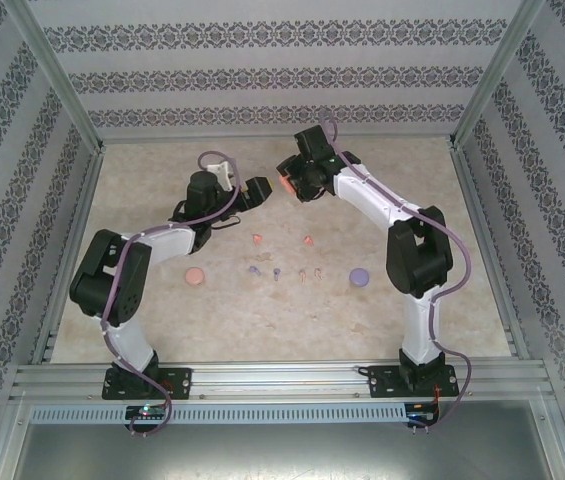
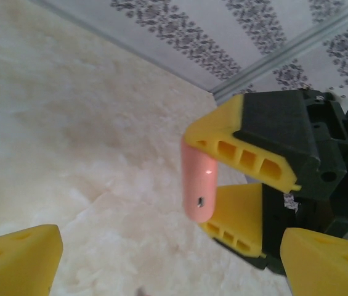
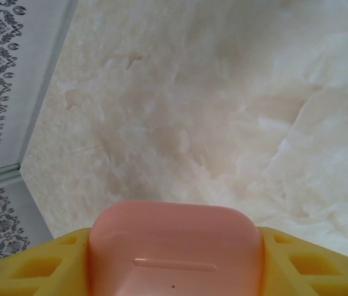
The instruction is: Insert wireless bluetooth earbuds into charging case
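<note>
table: marbled top, well below both grippers.
right gripper: raised, yellow fingers clamped on the pink charging case.
left gripper: fingers spread wide, nothing between them.
case from left gripper: straight ahead, near, not touching; edge-on, long axis crosswise to the spread fingers.
earbuds: on the table, toward the bases, apart from the case; the free left gripper looks best placed.

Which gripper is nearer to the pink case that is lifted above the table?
Right. The right gripper is closed on the pink case and touches it on both sides. The left gripper is open and faces the case from the side, apart from it.
</note>
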Robot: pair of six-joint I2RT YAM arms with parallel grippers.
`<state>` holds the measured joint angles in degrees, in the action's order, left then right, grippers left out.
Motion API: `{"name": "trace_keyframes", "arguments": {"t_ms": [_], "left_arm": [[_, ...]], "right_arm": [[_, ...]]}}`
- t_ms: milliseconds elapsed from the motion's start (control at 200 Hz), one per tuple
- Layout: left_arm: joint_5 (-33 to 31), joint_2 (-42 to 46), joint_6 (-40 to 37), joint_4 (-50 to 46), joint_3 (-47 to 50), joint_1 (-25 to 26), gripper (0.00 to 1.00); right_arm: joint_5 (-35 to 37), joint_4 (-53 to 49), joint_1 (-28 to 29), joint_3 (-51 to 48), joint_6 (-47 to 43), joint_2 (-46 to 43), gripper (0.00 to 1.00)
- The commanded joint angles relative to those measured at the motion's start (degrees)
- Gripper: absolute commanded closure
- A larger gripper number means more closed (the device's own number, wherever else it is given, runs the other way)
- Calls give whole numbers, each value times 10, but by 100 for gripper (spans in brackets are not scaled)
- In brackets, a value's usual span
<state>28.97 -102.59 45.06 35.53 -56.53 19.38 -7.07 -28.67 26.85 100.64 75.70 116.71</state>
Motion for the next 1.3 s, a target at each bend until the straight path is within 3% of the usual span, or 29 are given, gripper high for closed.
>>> {"name": "trace_keyframes", "arguments": {"t_ms": [0,340,1299], "left_arm": [[26,-30,-9,59,-27,16,13],[30,-79,13,115,-37,28,33],[-3,-152,42,159,-101,50,56]], "right_arm": [[26,18,5,-9,36,-31,55],[21,27,5,-22,44,-30,55],[2,38,4,-32,38,-39,55]]}}
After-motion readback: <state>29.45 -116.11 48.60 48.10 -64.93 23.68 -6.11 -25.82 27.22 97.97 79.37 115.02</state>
